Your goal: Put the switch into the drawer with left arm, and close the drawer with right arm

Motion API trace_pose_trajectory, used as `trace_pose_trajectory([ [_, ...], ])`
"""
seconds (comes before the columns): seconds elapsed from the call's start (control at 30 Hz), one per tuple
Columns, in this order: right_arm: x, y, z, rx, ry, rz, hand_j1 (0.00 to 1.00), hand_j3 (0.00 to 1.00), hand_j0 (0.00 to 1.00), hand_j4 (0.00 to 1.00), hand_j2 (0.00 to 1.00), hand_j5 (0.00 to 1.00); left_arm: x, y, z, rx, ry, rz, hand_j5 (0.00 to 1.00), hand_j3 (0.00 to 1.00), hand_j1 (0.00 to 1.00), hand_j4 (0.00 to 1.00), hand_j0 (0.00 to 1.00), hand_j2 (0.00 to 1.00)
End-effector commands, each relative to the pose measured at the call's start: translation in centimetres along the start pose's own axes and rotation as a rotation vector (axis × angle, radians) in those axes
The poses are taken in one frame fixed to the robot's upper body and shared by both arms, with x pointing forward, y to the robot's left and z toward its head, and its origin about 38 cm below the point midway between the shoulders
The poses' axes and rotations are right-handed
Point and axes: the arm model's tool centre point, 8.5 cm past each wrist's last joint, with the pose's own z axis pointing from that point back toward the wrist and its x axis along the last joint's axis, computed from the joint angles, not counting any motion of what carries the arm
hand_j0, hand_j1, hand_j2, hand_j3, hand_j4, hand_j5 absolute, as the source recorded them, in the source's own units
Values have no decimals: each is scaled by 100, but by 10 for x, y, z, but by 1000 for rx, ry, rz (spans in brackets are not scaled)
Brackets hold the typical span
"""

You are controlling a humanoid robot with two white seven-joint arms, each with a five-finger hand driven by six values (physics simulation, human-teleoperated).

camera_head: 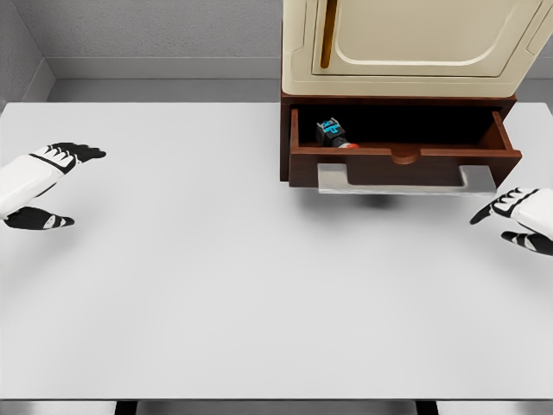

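left fingers [73, 154] spread, empty | right fingers [494, 210] spread, empty

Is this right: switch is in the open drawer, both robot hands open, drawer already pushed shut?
Not quite. The head view shows the drawer pulled out, not shut. The rest holds: the switch lies inside it, and the left robot hand and right robot hand are open, holding nothing.
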Motion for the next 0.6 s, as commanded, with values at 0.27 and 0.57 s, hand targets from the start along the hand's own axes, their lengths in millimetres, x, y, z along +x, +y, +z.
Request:
trace_pose_trajectory([
  [0.27, -4, 2, -13, -5, -4, -15, 65, 65, 65, 65, 65, 65, 0, 1, 0, 6, -2, 6, 100, 100, 100, 100, 100, 100],
  [0.57, -7, 5, -21, -17, 1, -24, 66, 66, 66, 66, 66, 66, 2, -4, -1, 5, -4, 20, 100, 100, 100, 100, 100, 100],
])
